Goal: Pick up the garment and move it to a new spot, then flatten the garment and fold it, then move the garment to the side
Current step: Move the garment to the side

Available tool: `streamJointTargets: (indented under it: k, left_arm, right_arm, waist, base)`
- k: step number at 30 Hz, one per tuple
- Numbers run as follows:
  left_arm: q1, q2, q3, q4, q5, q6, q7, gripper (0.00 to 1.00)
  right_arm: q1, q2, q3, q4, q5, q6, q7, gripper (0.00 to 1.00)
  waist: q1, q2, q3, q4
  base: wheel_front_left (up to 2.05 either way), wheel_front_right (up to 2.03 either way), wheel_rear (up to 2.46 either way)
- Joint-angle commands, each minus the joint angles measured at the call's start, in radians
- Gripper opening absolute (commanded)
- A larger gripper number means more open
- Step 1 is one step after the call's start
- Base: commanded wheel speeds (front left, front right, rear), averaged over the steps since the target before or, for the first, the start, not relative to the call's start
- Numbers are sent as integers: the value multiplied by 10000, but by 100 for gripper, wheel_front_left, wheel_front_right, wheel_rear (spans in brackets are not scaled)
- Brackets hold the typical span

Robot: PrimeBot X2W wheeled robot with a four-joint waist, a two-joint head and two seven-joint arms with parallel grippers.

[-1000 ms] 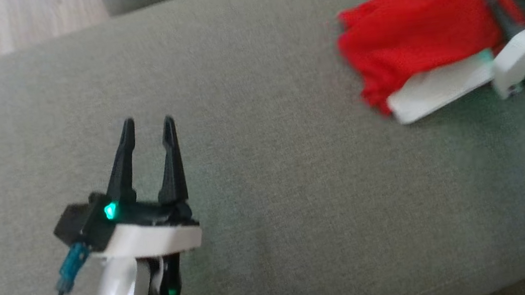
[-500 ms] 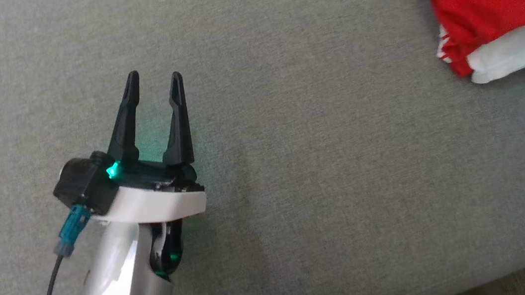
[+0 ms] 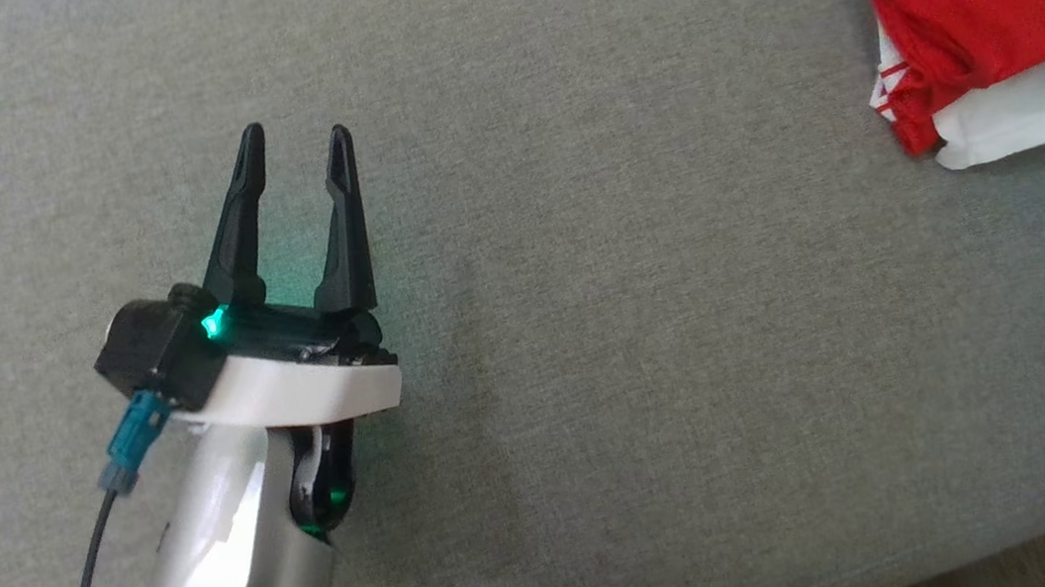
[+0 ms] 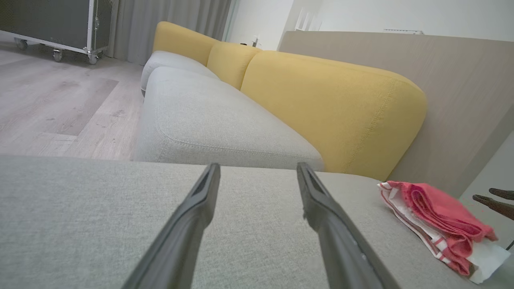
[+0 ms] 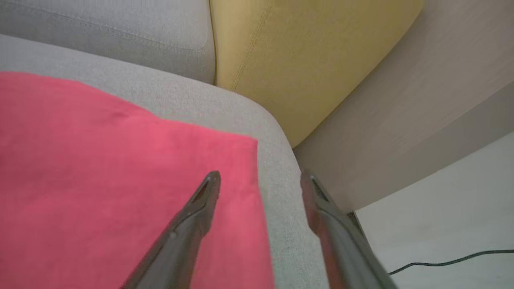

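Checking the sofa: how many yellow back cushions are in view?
3, in a row: near cushion, middle cushion, far cushion. Others may be hidden.

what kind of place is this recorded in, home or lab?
Looks like a living room or lounge, possibly staged: a grey sofa seat with yellow back cushions, wood-look floor and long curtains. The wheeled flight case by the curtains hints at a demo space.

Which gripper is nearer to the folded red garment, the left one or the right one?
Right. The right gripper hangs open over the garment at its edge; the left gripper is open over bare cushion, far to its left.
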Motion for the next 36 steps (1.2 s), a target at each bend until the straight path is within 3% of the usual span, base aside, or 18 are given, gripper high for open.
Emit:
streamJointTargets:
  k: [1,8,21,27,36]
  left_arm:
    - [-204,184,298,-289,15,15,-49,100]
    - [239,156,658,-295,-137,15,-49,100]
    - [1960,19,2325,-711,-76,15,-49,100]
    - [2570,-22,2445,-672,-48,15,-49,100]
    - [3504,-71,2604,-387,-70,15,-49,100]
  right_arm:
    - [-209,-151,18,-334,-127,-7,-120,100]
    - [-261,622,38,-749,-275,-7,-542,100]
    - [1456,3752,1096,-3253,2011,-7,-1733,100]
    - [2956,4324,1075,-4074,2804,-7,-1990,100]
    - [5215,4406,1622,-4578,3850,-7,-2113,100]
  waist:
    - [0,0,-180,-48]
    - [0,0,-1268,-91]
    - [0,0,-3355,382]
    - [0,0,-3747,624]
    - [0,0,-4158,810]
  base:
    - [0,0,0]
    - [0,0,0]
    - [0,0,0]
    - [0,0,0]
    - [0,0,0]
